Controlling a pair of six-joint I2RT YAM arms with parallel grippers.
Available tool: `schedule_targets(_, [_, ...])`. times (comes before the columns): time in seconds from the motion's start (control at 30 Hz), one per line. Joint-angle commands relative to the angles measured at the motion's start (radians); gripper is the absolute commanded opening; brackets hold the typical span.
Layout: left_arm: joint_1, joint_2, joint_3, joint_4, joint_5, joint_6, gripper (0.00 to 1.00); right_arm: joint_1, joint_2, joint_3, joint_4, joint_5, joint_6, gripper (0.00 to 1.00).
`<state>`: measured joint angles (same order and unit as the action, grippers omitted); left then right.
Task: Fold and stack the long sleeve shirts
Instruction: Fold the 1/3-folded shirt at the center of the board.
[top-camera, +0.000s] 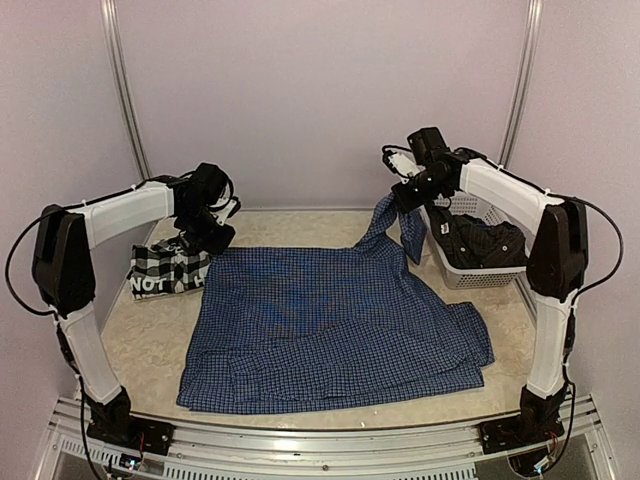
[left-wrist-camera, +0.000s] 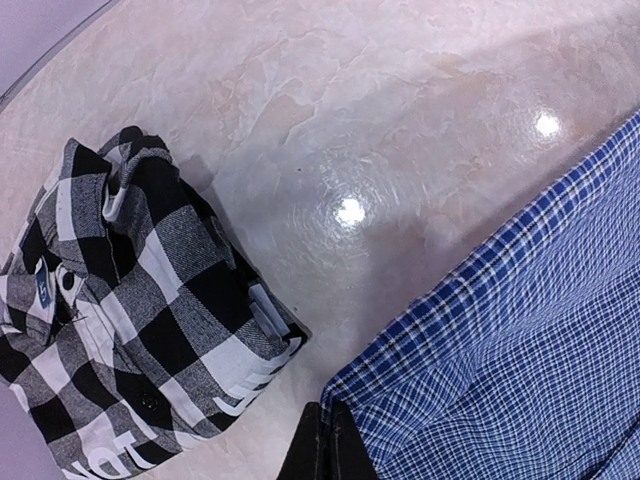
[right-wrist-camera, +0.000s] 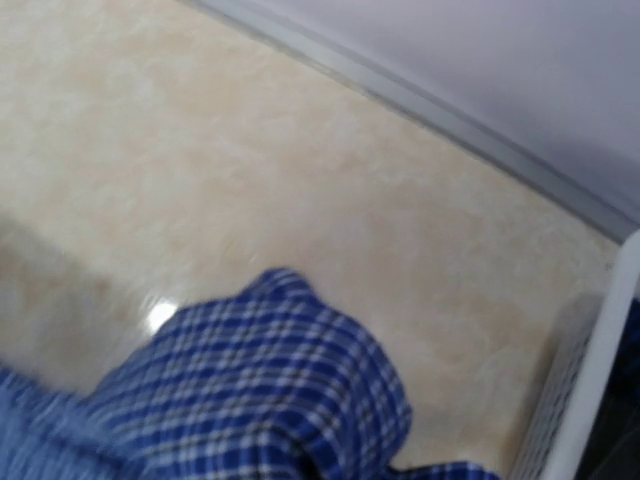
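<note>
**Both grippers pinching the blue shirt beside the basket**

From the top view, I'm seeing the blue shirt lying spread just left of the white basket. The right gripper is clamped shut on one end, lifting it above the basket's near corner. My right wrist view is showing bunched blue cloth, no fingers. The left wrist view is showing the left gripper closed on the shirt's corner away from the basket, with the folded plaid shirt lying beyond it.

The checked shirt mid-table is blue with fine dark and white lines. The plaid shirt at far left is black-and-white buffalo check with white letters; the basket at right is white, the table mottled beige.
</note>
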<state>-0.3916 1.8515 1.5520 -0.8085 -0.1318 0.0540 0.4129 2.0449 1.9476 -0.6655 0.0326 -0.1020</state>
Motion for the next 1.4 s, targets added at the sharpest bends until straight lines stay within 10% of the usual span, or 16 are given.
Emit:
schedule_targets(0.0, [-0.031,-0.054,-0.033,-0.015,-0.068,-0.019,0.00,0.053,-0.096,0.015,-0.193,0.099,0.059,0.00])
schedule_targets(1.37, [-0.315,-0.380,-0.401,0.001,-0.021,-0.027,0.00,0.354,-0.690,-0.662,-0.698,0.040,0.679,0.00])
